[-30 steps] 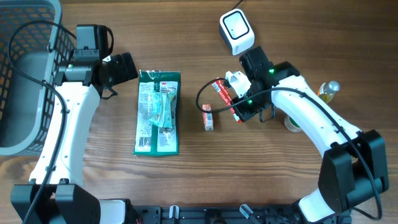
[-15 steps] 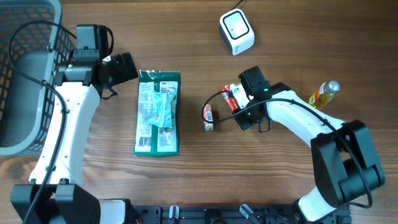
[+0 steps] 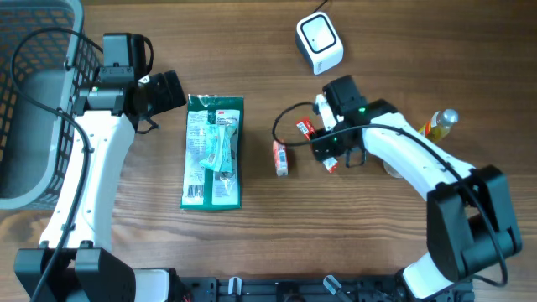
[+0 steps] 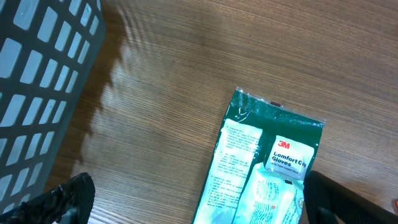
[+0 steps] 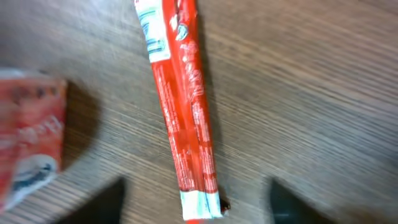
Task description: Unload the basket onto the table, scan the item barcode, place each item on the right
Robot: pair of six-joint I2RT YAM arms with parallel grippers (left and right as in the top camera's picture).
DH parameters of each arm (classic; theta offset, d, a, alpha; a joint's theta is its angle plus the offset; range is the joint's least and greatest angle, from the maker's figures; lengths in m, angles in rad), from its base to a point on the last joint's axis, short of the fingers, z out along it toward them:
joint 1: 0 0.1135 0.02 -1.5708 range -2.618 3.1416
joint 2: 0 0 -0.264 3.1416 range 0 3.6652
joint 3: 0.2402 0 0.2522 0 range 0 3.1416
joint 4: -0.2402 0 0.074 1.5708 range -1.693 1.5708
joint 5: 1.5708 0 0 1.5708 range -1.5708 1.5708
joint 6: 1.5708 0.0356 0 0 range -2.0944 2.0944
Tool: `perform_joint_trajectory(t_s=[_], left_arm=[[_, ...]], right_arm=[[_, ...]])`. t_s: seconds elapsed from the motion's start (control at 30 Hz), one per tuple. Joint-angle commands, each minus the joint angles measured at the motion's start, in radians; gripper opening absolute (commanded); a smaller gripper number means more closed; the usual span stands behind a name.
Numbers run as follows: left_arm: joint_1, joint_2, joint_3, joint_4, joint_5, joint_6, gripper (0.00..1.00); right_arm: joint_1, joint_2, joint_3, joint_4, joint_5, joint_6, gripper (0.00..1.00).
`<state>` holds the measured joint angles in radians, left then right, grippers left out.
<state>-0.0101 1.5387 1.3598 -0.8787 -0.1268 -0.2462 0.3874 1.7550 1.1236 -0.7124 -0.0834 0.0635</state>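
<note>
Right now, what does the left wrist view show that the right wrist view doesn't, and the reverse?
Only the left wrist: the grey basket wall and the green glove pack lying flat. Only the right wrist: a long red packet lying on the wood, with a blurred smaller red packet to its left. Both: the wooden table.

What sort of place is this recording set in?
Probably a mock shop checkout on a wooden table: a white barcode scanner, a packaged glove pack, and a grey basket alongside.

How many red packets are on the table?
2: a long red stick packet under the right gripper, a small red packet beside it; the arm may hide more.
</note>
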Motion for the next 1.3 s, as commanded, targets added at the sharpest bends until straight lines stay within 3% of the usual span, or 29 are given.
perform_joint_trajectory(t_s=[0.0, 0.13, 0.2, 0.23, 0.73, 1.27], left_arm=[[0.006, 0.002, 0.005, 0.002, -0.005, -0.009, 1.0], [0.006, 0.002, 0.005, 0.002, -0.005, -0.009, 1.0], [0.006, 0.002, 0.005, 0.003, -0.005, -0.009, 1.0], [0.006, 0.002, 0.005, 0.003, -0.005, -0.009, 1.0], [0.006, 0.002, 0.005, 0.003, -0.005, -0.009, 1.0], [0.006, 0.002, 0.005, 0.002, -0.005, -0.009, 1.0]], right_arm=[[-0.037, -0.028, 0.014, -0.054, 0.01, 0.17, 1.0], [-0.074, -0.025, -0.021, -0.059, -0.037, 0.172, 0.63], [-0.077, -0.024, -0.028, -0.06, -0.04, 0.17, 0.38], [-0.077, -0.024, -0.031, -0.058, -0.042, 0.166, 0.33], [-0.077, -0.023, -0.12, 0.013, -0.098, 0.145, 0.46], [-0.077, -0.023, -0.208, 0.15, -0.101, 0.145, 0.4]])
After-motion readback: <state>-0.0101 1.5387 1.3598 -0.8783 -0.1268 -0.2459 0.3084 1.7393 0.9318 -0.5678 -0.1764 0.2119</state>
